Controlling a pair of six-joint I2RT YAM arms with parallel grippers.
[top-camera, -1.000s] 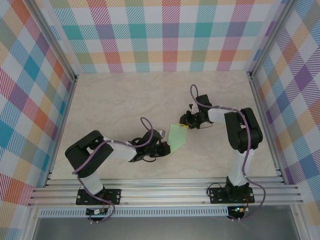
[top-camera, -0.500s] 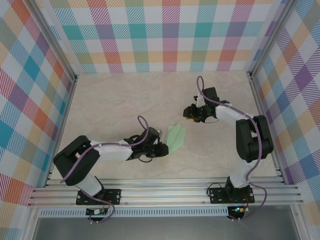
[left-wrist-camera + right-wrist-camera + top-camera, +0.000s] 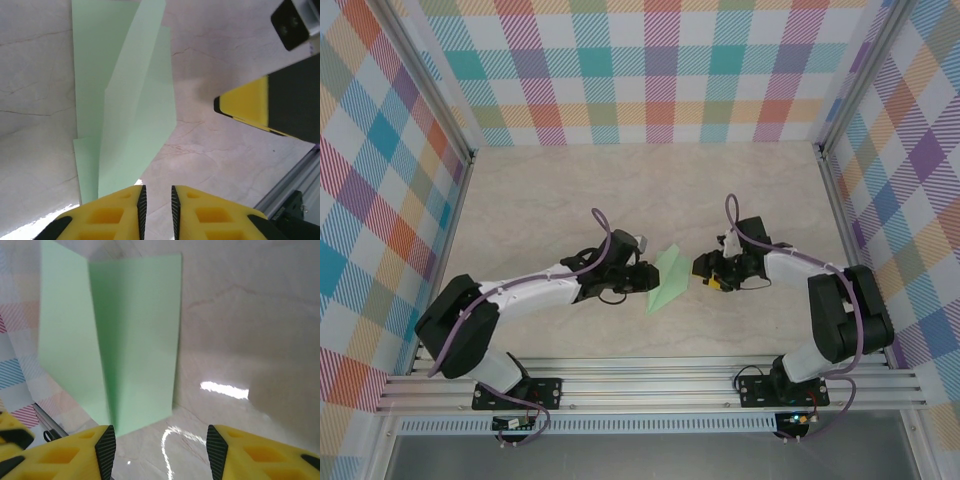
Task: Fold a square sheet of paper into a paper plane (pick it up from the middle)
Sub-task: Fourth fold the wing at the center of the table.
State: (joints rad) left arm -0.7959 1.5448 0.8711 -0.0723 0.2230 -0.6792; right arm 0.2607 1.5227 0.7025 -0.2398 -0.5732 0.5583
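Observation:
The pale mint-green paper, folded into a slim creased paper plane, lies on the marble tabletop between my two grippers. My left gripper is just left of it, its jaws a narrow crack apart with bare table between them. In the left wrist view the plane stretches away from the left gripper and touches the left fingertip's outer edge. My right gripper stands open just right of the paper. In the right wrist view the plane rises in a V ahead of the right gripper, which holds nothing.
The right gripper's yellow finger shows in the left wrist view, close beside the paper. Checked walls close off three sides. An aluminium rail runs along the near edge, also seen as the rail.
The right gripper left the paper, swung away, then came back beside it with its jaws wider. The left gripper opened a crack and let go. The folded paper now lies free.

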